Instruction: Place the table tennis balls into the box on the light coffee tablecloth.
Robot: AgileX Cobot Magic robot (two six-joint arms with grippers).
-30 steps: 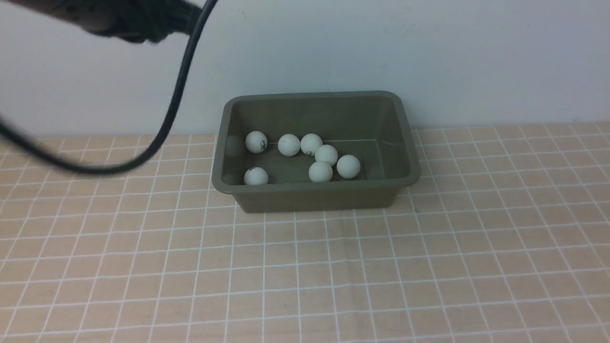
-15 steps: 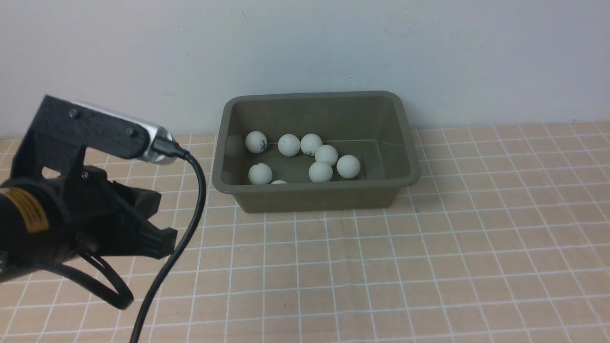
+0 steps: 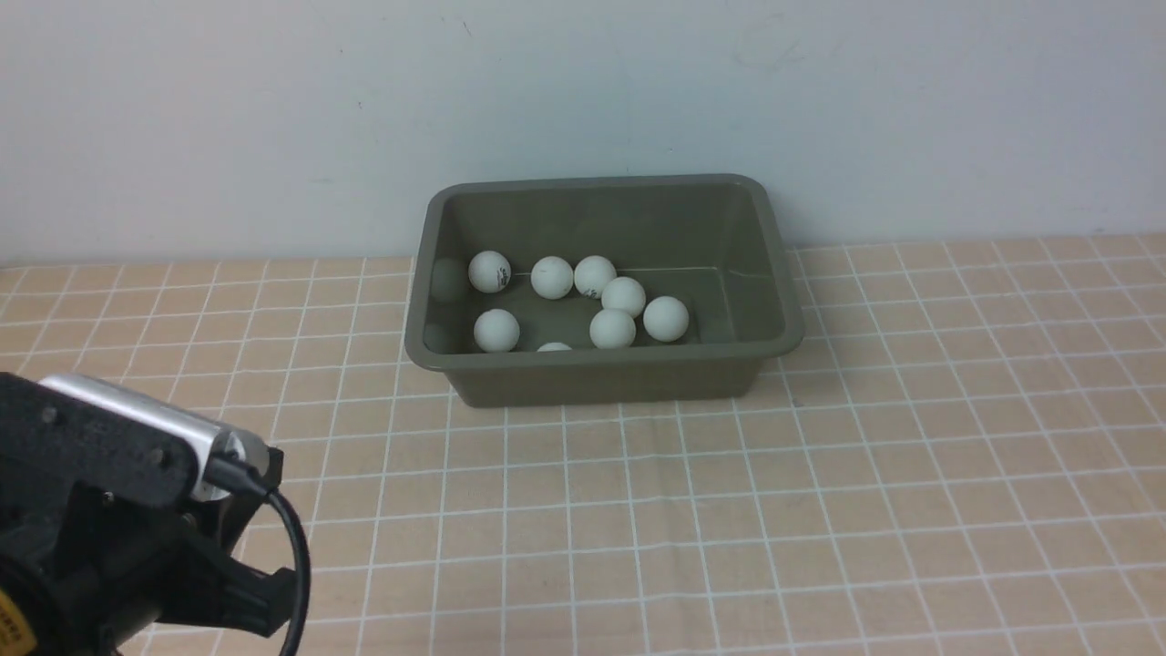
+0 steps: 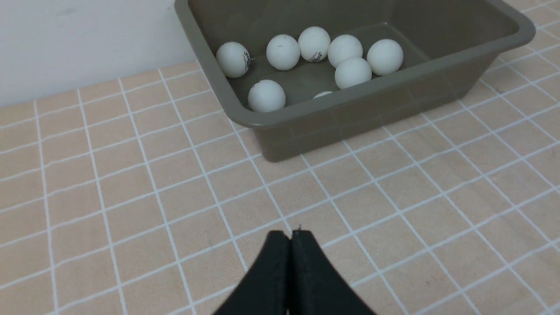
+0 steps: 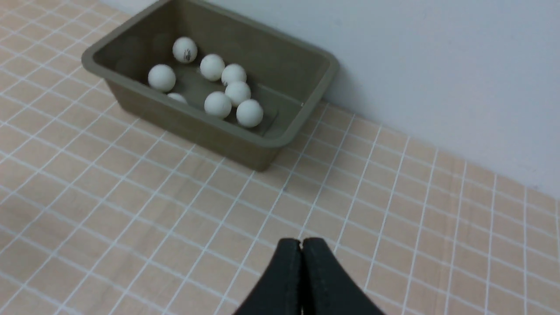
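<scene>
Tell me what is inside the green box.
The box holds white table tennis balls: seven show fully, and an eighth peeks above the near wall, mostly hidden. The floor strip right behind that wall is covered from view.

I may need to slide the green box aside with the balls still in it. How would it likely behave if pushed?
The box looks like thin plastic, so probably light and easy to slide on the tablecloth, though the cloth might bunch. Its wide, low shape makes tipping unlikely. The table tennis balls lie loose, so they would probably roll and rattle against the walls.
</scene>
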